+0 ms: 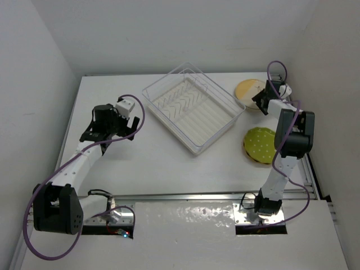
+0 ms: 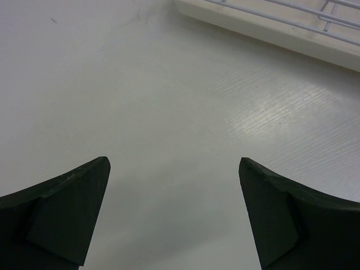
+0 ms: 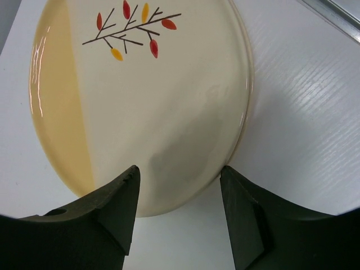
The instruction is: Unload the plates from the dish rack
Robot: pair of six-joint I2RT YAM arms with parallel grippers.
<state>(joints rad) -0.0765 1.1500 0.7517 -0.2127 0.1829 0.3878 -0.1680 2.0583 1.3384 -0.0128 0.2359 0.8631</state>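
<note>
The white dish rack [image 1: 169, 126] stands at the table's middle back with no plates in it. A beige plate [image 1: 246, 88] with a yellow band and a leaf-branch drawing lies flat to its right. It also fills the right wrist view [image 3: 146, 90]. My right gripper [image 1: 260, 101] [image 3: 179, 169] is open and empty, just above the beige plate's near edge. A yellow-green dotted plate [image 1: 260, 144] lies nearer, with an orange rim showing under it. The pale pink plate is not in view. My left gripper [image 1: 134, 125] [image 2: 174, 160] is open and empty over bare table, left of the rack.
The rack's edge shows at the top right of the left wrist view [image 2: 270, 22]. A wall runs close along the table's right side by the plates. The arms' bases and a metal rail [image 1: 197, 197] are at the near edge.
</note>
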